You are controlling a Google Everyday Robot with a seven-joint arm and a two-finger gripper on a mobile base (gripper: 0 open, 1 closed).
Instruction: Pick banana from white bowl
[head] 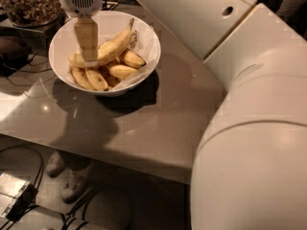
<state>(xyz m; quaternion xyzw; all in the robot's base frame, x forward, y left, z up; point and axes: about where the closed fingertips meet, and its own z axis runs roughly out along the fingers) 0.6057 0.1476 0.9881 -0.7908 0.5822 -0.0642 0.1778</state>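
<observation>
Long yellow banana (pixel 112 47), stem up, in white bowl (pixel 61 44), hand (pixel 90 60) above

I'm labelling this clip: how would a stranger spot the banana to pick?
On the grey table stands a white bowl; the claw reaches down into it. The banana is the longest, on top, long stem toward the far rim; the others are shorter, stubbier.
</observation>
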